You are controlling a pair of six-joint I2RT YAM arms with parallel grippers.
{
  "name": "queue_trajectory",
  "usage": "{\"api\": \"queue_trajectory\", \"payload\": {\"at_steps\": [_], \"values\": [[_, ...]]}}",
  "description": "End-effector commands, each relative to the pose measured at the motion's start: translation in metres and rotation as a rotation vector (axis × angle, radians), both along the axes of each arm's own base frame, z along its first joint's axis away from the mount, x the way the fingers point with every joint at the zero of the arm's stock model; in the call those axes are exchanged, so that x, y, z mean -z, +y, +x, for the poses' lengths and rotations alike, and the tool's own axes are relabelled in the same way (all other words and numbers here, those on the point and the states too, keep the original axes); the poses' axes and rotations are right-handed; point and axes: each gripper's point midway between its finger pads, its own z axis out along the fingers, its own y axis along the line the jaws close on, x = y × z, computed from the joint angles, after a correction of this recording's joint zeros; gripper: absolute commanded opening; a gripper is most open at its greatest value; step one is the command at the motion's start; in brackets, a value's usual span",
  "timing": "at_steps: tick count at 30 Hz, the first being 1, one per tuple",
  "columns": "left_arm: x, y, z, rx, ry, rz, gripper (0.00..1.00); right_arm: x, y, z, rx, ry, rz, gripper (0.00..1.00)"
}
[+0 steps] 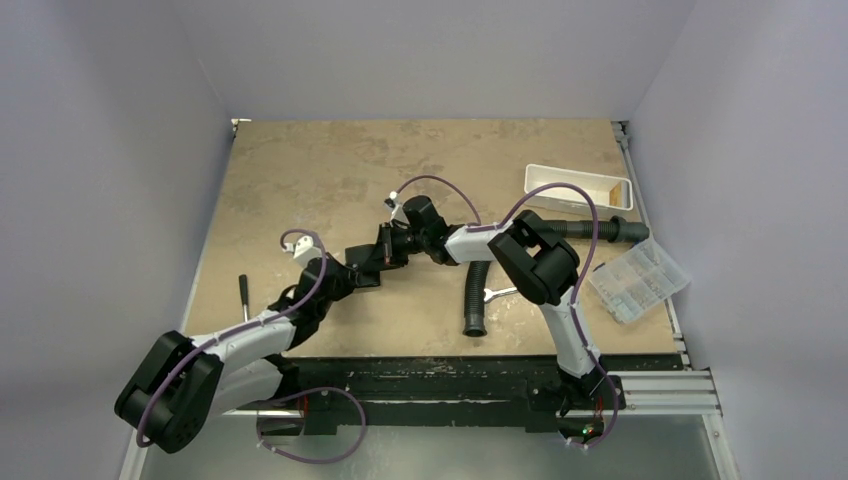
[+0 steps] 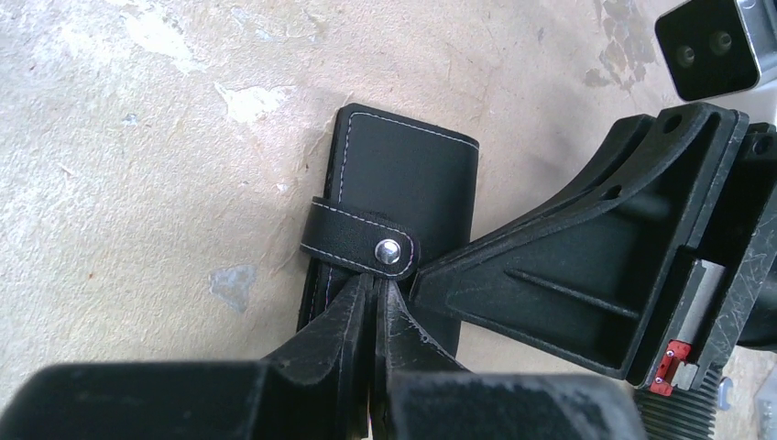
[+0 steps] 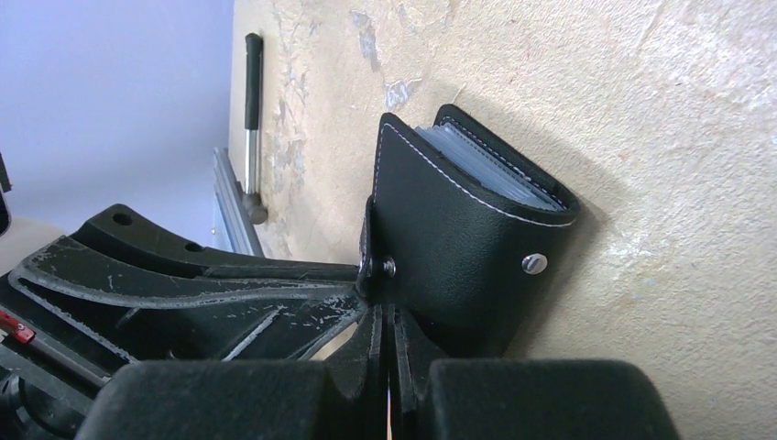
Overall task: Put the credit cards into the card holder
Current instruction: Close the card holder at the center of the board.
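The black card holder (image 1: 360, 262) rests at the table's middle, between both grippers. In the left wrist view the card holder (image 2: 403, 174) shows its strap and silver stud (image 2: 388, 249). My left gripper (image 2: 376, 282) is shut, its tips against the strap's lower edge. In the right wrist view the card holder (image 3: 458, 238) gapes slightly, with clear sleeves (image 3: 486, 165) showing at the top. My right gripper (image 3: 385, 307) is shut on the unsnapped strap end. A small tan flat piece (image 1: 612, 192), perhaps a credit card, lies in the white tray (image 1: 560, 180).
A black ribbed hose (image 1: 478, 300) and a silver wrench (image 1: 500, 293) lie right of centre. A second hose (image 1: 600, 230) sits by the tray. A clear compartment box (image 1: 640, 278) is at the right edge. A black-handled tool (image 1: 243, 298) lies at the left.
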Motion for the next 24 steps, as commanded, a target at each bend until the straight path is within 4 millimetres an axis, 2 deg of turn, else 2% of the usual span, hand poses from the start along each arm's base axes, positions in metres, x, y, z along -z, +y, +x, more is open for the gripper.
{"api": "queue_trajectory", "payload": {"at_steps": [1,3,6,9,11,13,15,18,21,24], "values": [[0.053,0.022,-0.043,-0.021,0.189,0.109,0.0,0.049,-0.017,-0.001,0.064,0.029,-0.129,0.0],[0.055,0.02,-0.041,-0.015,0.183,0.11,0.0,0.047,-0.017,-0.001,0.062,0.026,-0.127,0.0],[0.046,0.013,-0.031,0.005,0.156,0.108,0.0,0.045,-0.019,-0.001,0.055,0.01,-0.139,0.0],[0.027,-0.003,-0.026,0.084,0.163,0.094,0.0,0.037,-0.023,-0.001,0.039,-0.033,-0.159,0.02],[0.006,-0.017,-0.023,0.136,0.16,0.051,0.0,0.029,-0.024,0.001,0.024,-0.067,-0.167,0.1],[-0.007,-0.023,-0.028,0.177,0.194,0.043,0.09,0.022,-0.023,0.003,0.012,-0.089,-0.172,0.15],[-0.021,-0.026,-0.032,0.198,0.21,0.043,0.19,0.014,-0.02,0.004,-0.001,-0.097,-0.152,0.19],[-0.035,-0.028,-0.036,0.254,0.239,0.055,0.24,0.006,-0.015,0.004,-0.01,-0.092,-0.125,0.23],[-0.046,-0.027,-0.035,0.277,0.262,0.063,0.25,-0.004,-0.011,0.005,-0.017,-0.101,-0.101,0.27],[-0.058,-0.01,-0.022,0.242,0.258,0.094,0.25,-0.013,-0.007,0.008,-0.023,-0.112,-0.083,0.32]]}}
